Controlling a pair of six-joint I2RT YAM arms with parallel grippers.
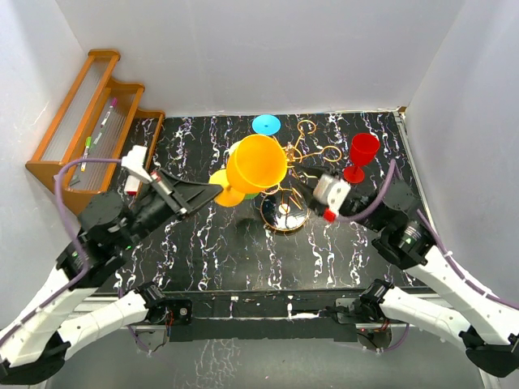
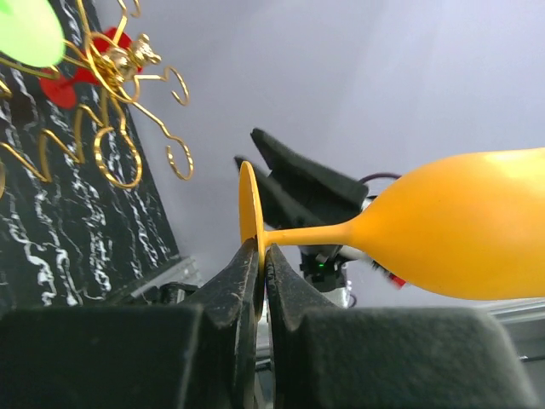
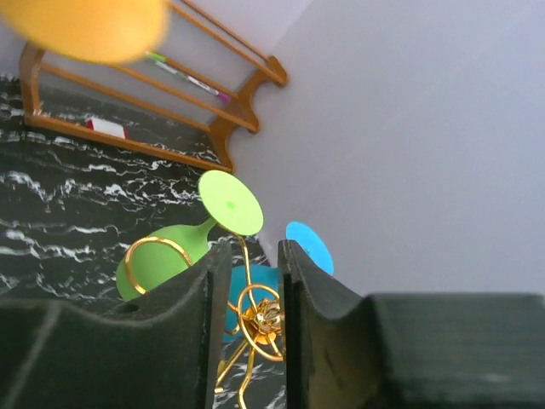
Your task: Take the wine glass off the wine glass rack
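Left wrist, left end effector (image 2: 260, 252) pinching orange wine glass (image 2: 460, 228) by foot, right end effector (image 3: 253, 256) parted

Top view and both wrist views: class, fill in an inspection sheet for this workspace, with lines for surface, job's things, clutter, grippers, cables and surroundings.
Surface: black marbled table.
Job's things: gold wine glass rack mid-table; orange wine glass off it, held roughly upright in the air.
Clutter: green glass and blue glass at the rack; red glass upright right of the rack; wooden shelf far left, holding markers.
Grippers: left gripper shut on the orange glass's foot; right gripper open, fingers in the air, clear of the rack.
Cables: a purple cable loops over the left arm, another over the right arm.
Surroundings: white walls.
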